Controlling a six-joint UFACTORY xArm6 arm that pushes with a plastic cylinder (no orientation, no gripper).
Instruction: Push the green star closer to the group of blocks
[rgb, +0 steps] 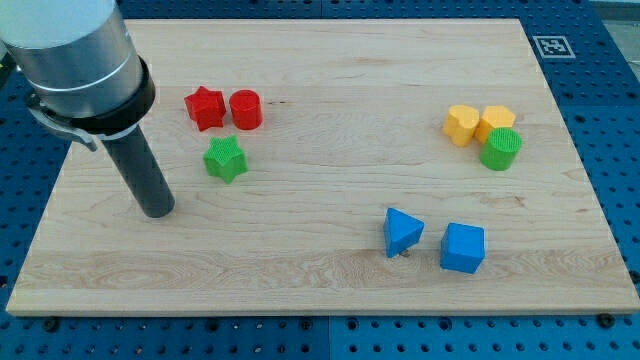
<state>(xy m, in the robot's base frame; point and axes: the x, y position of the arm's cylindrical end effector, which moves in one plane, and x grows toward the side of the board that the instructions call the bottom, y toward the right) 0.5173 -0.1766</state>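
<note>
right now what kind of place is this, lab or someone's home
Most likely a robotics lab bench: a wooden board on a blue perforated table, a printed marker tag at the corner, and sorted blocks such as the green star.

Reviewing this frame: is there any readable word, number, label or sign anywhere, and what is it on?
No words, numbers or brand names can be read.
The only sign is a black-and-white square marker at the wooden board's top right corner in the view; it is a pattern, not text.
The blocks carry no markings.
</note>
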